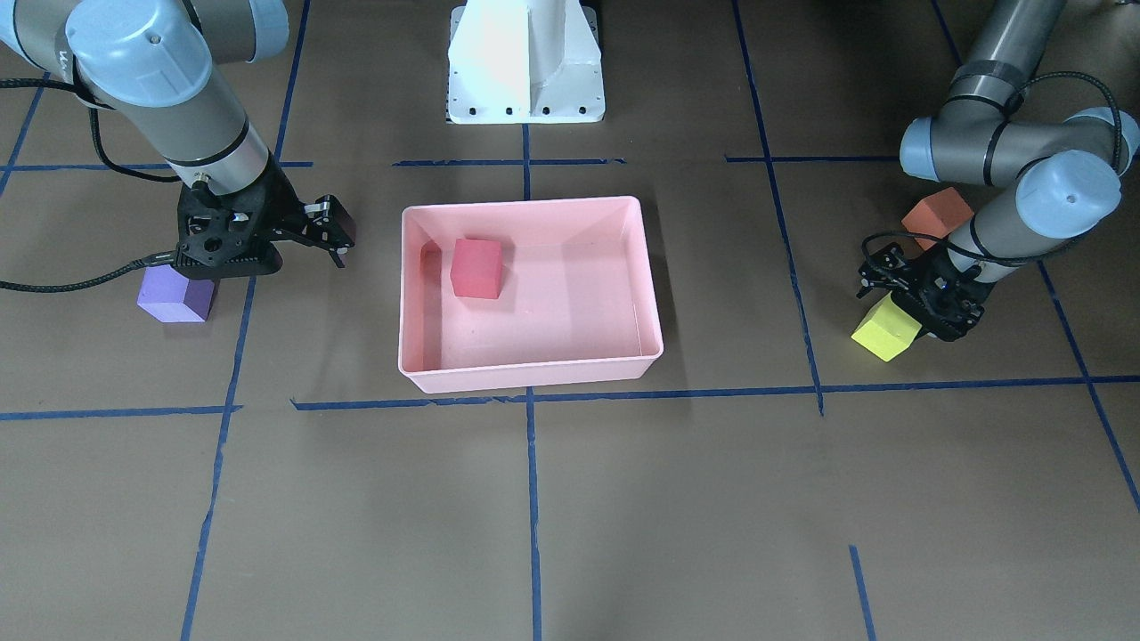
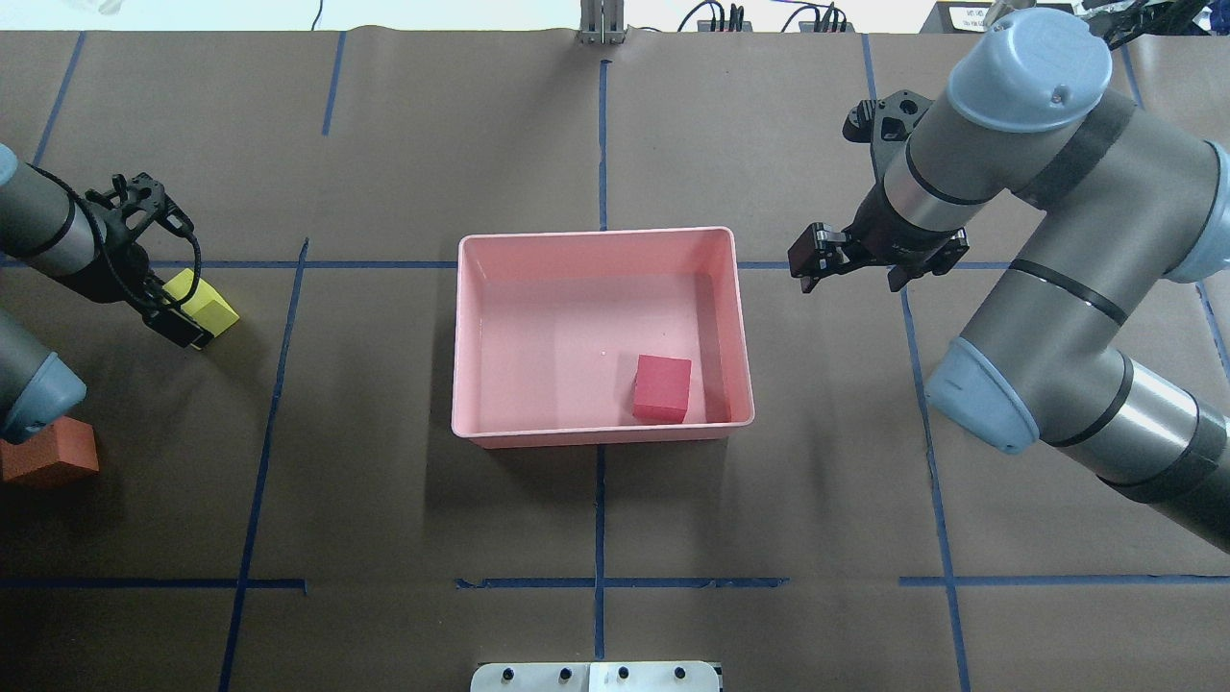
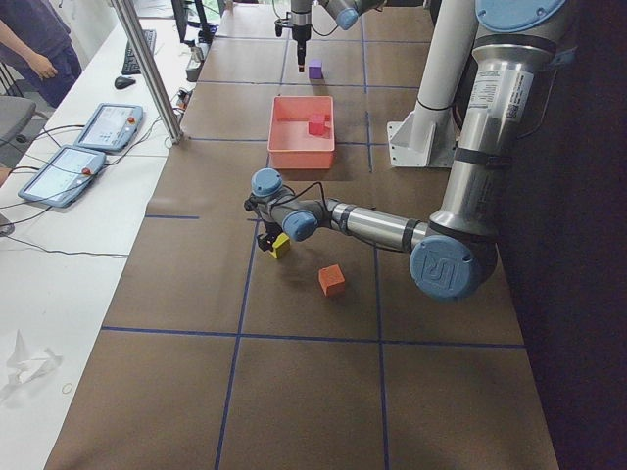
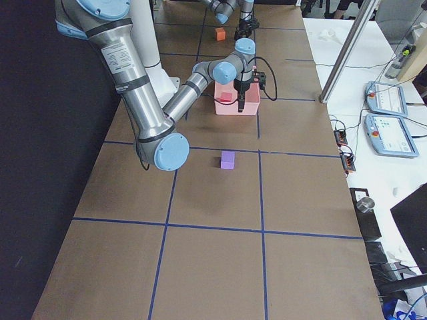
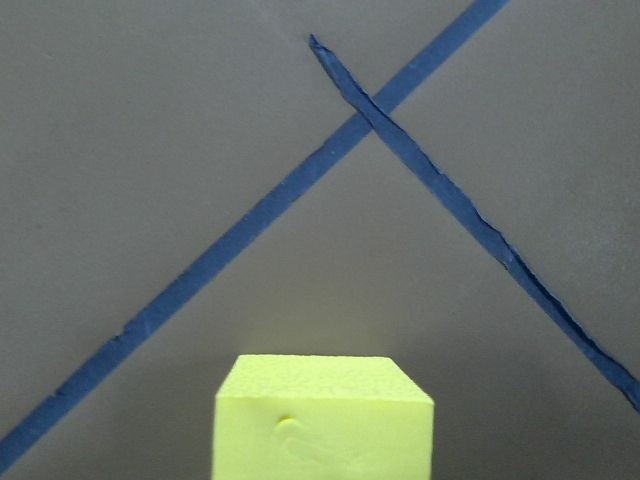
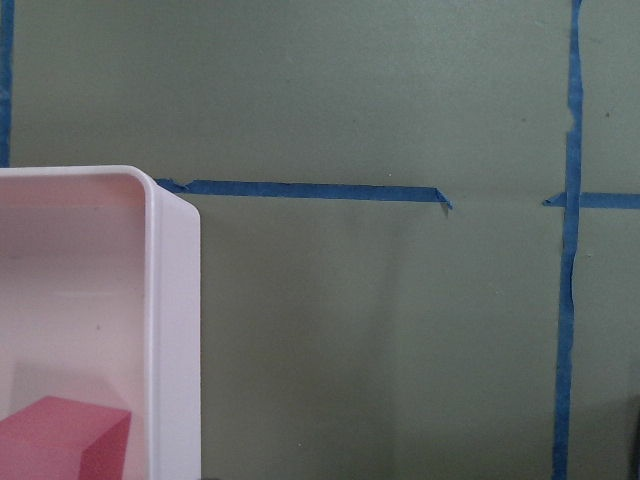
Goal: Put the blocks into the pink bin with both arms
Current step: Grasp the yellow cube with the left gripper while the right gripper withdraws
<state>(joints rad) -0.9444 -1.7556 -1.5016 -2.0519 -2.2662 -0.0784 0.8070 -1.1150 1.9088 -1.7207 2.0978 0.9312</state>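
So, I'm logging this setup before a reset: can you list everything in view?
pink bin: one, pale pink, table centre
red block: one, red, inside the bin near a corner
purple block: one, purple, on the table by the right arm
yellow block: one, yellow, at the left claw's tips
orange block: one, orange, on the table by the left arm
tape lines: many, blue, gridding the table
table cover: one, brown
pedestal base: one, white, at the robot's edge of the table
tablets: two, grey, on the white side bench
right claw: one, black, open and empty, outside the bin
left claw: one, black, at the yellow block; grip unclear
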